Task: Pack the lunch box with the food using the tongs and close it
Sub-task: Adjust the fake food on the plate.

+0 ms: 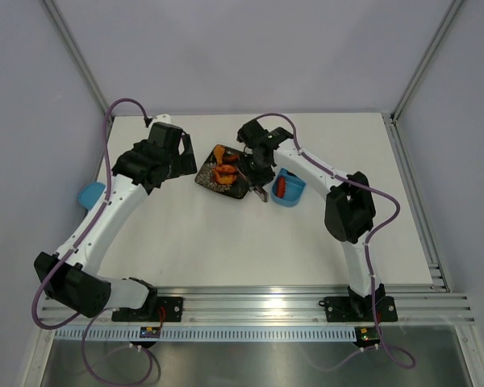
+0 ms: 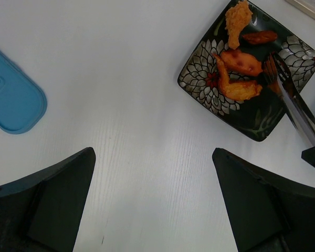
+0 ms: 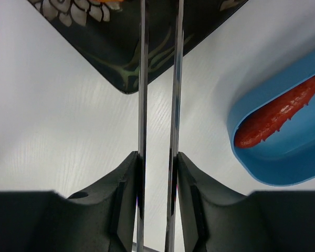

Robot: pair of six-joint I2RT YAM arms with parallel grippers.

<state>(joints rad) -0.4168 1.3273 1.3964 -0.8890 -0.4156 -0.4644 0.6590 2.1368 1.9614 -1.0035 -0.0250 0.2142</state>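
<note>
The white table (image 1: 226,242) carries everything, with a wide stretch of bare top between the two arms and the near edge. The left gripper (image 2: 153,168) hangs over bare table left of the black plate (image 2: 262,118), its jaws spread wide and holding nothing. The right gripper (image 3: 157,168) is clenched on the tongs (image 3: 143,105), a finger pressed against each silver arm, so the arms run almost parallel with a narrow gap.

The plate sits mid-table toward the far side. Just to its right, apart from it across a strip of bare table, stands the lunch box (image 3: 241,157), uncovered. Its lid (image 2: 13,100) lies well apart at the table's left edge.

The tongs reach from near the box over the plate's near corner. Their forked tips are above the plate beside the orange food (image 2: 239,63); whether they touch a piece cannot be told. One red piece (image 3: 278,110) already lies inside the box against its wall.
</note>
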